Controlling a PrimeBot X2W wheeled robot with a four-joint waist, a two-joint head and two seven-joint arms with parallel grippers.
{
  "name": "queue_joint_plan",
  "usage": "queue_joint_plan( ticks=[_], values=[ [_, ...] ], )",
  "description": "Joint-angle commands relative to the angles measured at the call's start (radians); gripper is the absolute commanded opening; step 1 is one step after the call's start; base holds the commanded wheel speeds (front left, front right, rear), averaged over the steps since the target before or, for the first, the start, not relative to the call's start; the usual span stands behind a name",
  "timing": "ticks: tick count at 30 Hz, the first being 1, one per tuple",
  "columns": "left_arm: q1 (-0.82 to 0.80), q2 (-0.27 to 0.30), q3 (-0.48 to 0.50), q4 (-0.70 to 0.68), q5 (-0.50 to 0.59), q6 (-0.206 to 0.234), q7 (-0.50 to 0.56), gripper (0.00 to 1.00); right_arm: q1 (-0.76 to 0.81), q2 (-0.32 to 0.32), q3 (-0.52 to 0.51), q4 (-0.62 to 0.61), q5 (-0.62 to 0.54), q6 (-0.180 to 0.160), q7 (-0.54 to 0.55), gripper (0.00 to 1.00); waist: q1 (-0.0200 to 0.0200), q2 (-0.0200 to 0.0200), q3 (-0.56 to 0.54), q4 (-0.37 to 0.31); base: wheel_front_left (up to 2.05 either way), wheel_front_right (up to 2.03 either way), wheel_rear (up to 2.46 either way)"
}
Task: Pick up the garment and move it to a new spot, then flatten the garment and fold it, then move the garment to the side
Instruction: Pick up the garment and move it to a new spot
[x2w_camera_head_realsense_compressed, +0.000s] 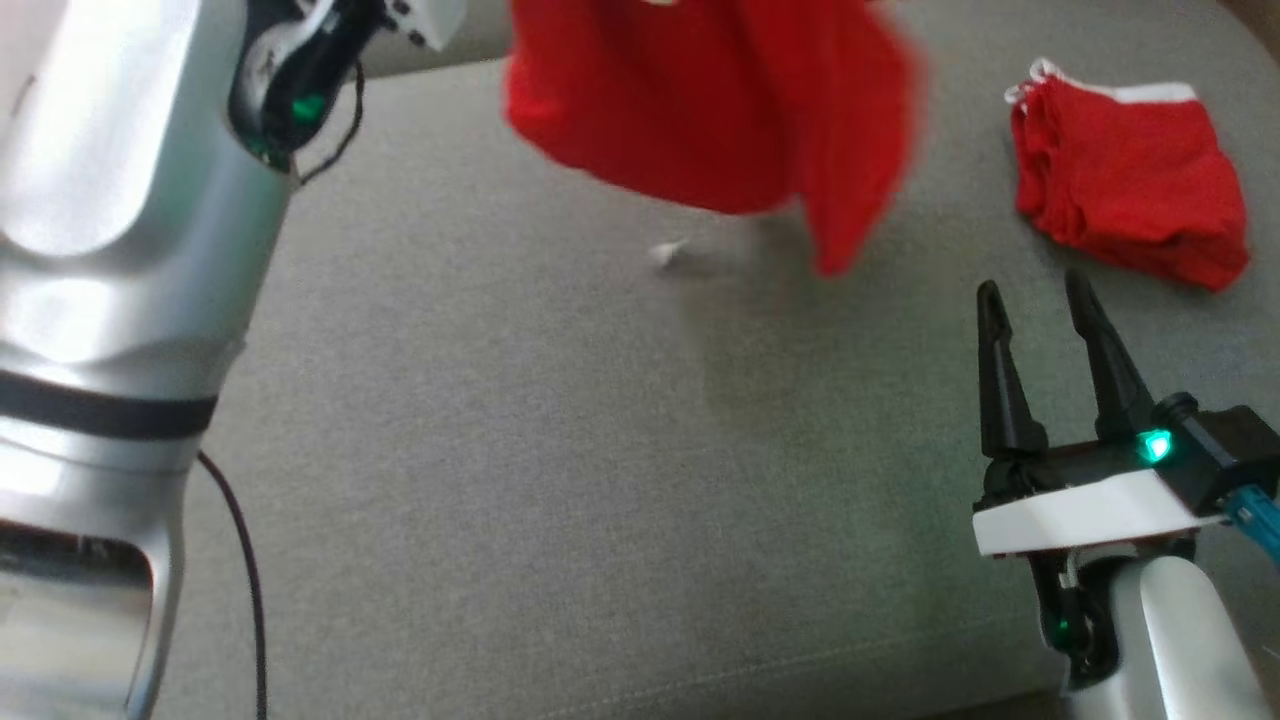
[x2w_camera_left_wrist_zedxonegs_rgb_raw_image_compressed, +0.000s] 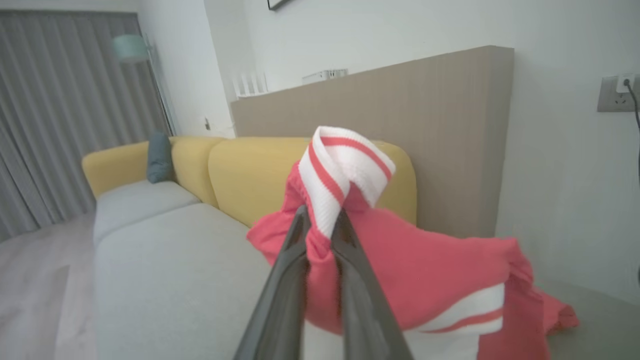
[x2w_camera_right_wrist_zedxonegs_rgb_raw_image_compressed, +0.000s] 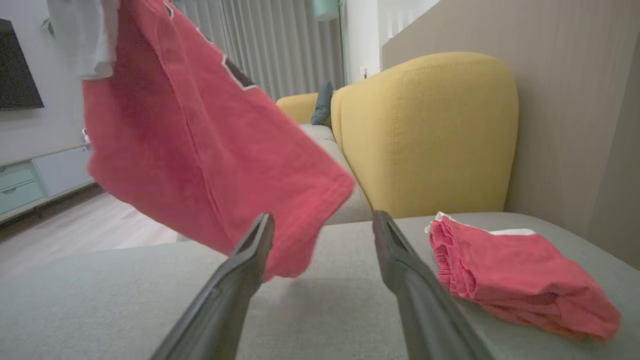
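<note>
The grey sofa seat (x2w_camera_head_realsense_compressed: 500, 450) spreads across the head view, and in the wrist views the yellow backrest (x2w_camera_right_wrist_zedxonegs_rgb_raw_image_compressed: 425, 135) rises behind it, with a teal cushion (x2w_camera_left_wrist_zedxonegs_rgb_raw_image_compressed: 159, 157) leaning at the far end. The pale left forearm (x2w_camera_head_realsense_compressed: 120, 300) climbs the left side of the head view toward the top edge. The red garment (x2w_camera_head_realsense_compressed: 700, 110) hangs in the air above the far middle of the seat, clear of the cushion, its lower hem blurred and 1 corner drooping lower on the right. A second red garment, folded (x2w_camera_head_realsense_compressed: 1130, 180) with a white edge showing, lies on the seat at the far right, well apart from the hanging one. The right gripper (x2w_camera_head_realsense_compressed: 1032, 285) hovers low over the near right part of the seat, its 2 fingers spread wide with nothing between them, the folded piece just beyond its tips. The left gripper (x2w_camera_left_wrist_zedxonegs_rgb_raw_image_compressed: 321, 215) is pinched narrow on the hanging garment's white-and-red striped trim (x2w_camera_left_wrist_zedxonegs_rgb_raw_image_compressed: 345, 160), which bunches up above the fingertips. A small white scrap (x2w_camera_head_realsense_compressed: 667, 253) sits on the seat beneath the hanging cloth.
</note>
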Motion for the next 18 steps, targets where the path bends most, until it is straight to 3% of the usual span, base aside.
queue_joint_plan(
  ticks=[1,6,18],
  values=[
    [-0.005,0.042,0.028,-0.019,-0.005,0.001,0.002,0.00,-0.022,-0.003,0.020,-0.034,0.007,0.007,-0.010,1.00,0.0001,0.0000,0.019,-0.013,0.00,0.00,0.00],
    [0.162,0.052,0.030,0.038,-0.048,0.025,-0.009,0.00,-0.029,-0.003,0.021,-0.025,0.015,0.007,-0.023,1.00,0.0001,0.0000,0.056,-0.017,0.00,0.00,0.00],
    [0.419,0.030,0.096,0.223,-0.105,0.153,-0.160,0.00,-0.050,-0.003,0.018,0.006,0.010,0.007,-0.032,1.00,0.0001,0.0000,0.074,0.019,0.00,0.00,0.00]
  ],
)
